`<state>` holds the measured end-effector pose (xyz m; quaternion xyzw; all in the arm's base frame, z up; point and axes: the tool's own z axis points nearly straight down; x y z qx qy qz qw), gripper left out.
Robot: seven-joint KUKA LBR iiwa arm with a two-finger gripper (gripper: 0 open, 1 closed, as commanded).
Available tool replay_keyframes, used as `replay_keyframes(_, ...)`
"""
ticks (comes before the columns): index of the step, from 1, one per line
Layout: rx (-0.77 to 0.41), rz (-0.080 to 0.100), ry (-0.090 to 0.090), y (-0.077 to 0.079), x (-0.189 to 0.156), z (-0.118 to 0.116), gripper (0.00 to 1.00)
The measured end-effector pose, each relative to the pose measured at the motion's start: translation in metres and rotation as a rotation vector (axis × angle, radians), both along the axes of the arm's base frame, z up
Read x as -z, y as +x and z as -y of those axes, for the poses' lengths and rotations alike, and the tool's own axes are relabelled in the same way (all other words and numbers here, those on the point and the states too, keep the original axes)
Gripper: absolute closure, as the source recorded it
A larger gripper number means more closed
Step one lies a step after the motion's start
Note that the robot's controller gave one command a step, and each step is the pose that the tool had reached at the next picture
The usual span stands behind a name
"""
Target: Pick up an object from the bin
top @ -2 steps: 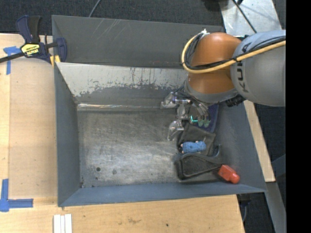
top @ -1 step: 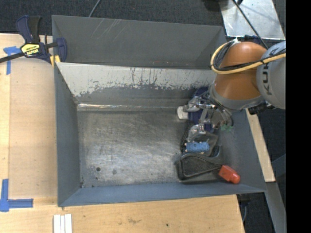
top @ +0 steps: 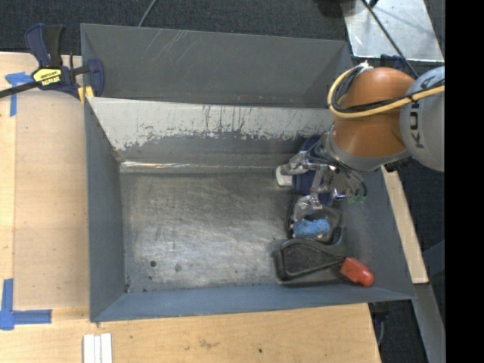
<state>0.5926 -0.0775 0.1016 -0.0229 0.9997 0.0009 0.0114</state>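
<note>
Camera view from above: the gripper (top: pixel 318 203) is seen lowered into the right-hand part of the grey metal bin (top: pixel 106 203), beneath the orange cover (top: pixel 370 119) on the arm's wrist. How far it is open cannot be told, since its lower end is lost among the metal and blue parts around it, and no thing can be made out as held.

Just below the gripper a small light-blue object (top: pixel 310 228) is found on the bin floor. It is rounded and lumpy, and touching the gripper or very near it. Directly below that, close to the front wall, a flat black object (top: pixel 302 263) of roughly triangular outline is laid. A small orange-red piece (top: pixel 357 271) is set against its right end, in the front right corner.

A pale grey-white item (top: pixel 287 174) is seen just left of the gripper's upper part, near the back wall. Whether it belongs to the robot or lies in the bin cannot be told.
</note>
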Motion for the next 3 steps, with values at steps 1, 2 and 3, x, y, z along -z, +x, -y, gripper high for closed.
replay_keyframes(1, -0.075, 0.034, 0.001, -0.058, -0.027, -0.014, 0.00)
replay_keyframes(2, -0.298, -0.002, -0.003, -0.010, 0.025, 0.040, 0.00)
replay_keyframes(3, -0.298, -0.003, -0.008, -0.011, 0.025, 0.042, 1.00)
